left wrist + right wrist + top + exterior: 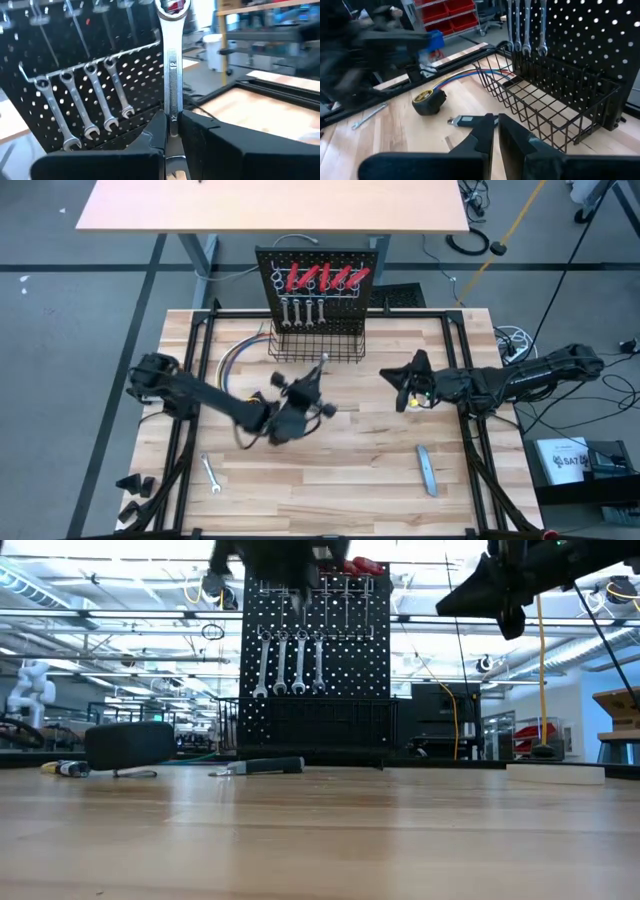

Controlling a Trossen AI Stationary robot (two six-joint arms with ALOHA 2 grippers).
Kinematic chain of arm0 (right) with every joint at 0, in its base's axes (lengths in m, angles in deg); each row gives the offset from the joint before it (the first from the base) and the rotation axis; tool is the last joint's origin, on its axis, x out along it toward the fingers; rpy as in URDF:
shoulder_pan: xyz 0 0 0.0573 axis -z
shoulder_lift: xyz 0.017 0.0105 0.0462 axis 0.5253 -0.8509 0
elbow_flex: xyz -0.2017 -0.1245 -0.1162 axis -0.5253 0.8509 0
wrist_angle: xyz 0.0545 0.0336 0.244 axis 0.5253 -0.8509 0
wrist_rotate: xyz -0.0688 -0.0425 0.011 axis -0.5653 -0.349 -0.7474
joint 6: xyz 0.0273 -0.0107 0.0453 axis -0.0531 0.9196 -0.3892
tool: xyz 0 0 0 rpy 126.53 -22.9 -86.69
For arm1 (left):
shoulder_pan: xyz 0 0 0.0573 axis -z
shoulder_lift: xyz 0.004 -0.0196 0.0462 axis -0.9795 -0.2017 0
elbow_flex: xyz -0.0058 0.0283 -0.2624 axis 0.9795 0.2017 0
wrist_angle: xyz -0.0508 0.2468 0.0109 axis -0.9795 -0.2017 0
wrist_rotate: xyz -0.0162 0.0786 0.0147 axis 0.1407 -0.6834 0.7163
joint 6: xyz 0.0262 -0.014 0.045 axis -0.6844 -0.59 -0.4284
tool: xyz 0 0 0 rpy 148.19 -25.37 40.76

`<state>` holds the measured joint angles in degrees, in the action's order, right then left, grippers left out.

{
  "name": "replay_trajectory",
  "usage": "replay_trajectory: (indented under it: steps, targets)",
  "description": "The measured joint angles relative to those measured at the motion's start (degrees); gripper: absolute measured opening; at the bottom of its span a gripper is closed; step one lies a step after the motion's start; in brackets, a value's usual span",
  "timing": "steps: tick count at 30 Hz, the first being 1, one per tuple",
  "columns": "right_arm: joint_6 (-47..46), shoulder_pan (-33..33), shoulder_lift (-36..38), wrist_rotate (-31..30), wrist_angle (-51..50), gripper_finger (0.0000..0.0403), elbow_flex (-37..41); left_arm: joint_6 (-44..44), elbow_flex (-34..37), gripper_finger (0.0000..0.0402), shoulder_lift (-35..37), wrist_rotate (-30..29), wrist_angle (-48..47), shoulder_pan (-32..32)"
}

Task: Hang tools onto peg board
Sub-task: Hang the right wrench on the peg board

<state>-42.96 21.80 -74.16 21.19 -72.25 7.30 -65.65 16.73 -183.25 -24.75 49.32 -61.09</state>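
The left hand (172,131) grips a long silver open-end wrench (172,65) upright before the upright black perforated peg board (322,285), where four wrenches (85,105) hang. The right hand (496,131) hovers closed, empty, above the wooden counter (340,470).

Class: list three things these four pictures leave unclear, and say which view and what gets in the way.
1. Held wrench: lower end hidden between the left gripper jaws, left wrist view.
2. Left arm: blurred, right wrist view.
3. Red-handled tools: cut by the top edge and the arm, low view.
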Motion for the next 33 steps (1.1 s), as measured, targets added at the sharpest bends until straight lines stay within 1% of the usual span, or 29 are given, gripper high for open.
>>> replay_trajectory:
  steps: [4,11,13,16,18,22,30,33]
  targets:
    - [0.6,0.0,-0.5,0.0,0.0,0.0019,0.0,3.4,0.0,0.0029,-3.2,1.2,3.4,-6.1]
    - [1.5,0.2,-0.5,0.0,0.0,0.0019,0.0,5.0,-0.4,0.0029,-4.9,10.4,5.8,-13.9]
    - [1.9,0.3,-0.5,0.0,0.0,0.0019,0.0,5.0,-0.4,0.0029,-4.9,12.0,7.2,-15.5]
    - [2.1,0.9,-0.5,0.0,0.0,0.0019,0.0,8.3,-0.5,0.0029,-4.9,15.8,8.5,-17.7]
    - [2.1,1.1,-0.5,0.0,-0.1,0.0019,0.0,10.8,-0.5,0.0029,-4.9,18.0,8.2,-18.9]
    - [2.1,1.2,-0.5,0.0,-0.1,0.0019,0.0,12.9,-0.5,0.0029,-5.2,22.4,8.4,-20.6]
    - [2.0,1.2,-0.5,0.0,-0.1,0.0019,0.0,13.6,-0.5,0.0029,-5.6,24.4,8.2,-22.6]
    - [2.0,1.2,-0.5,0.0,-0.1,0.0019,0.0,13.7,-0.5,0.0029,-5.6,26.8,8.2,-23.5]
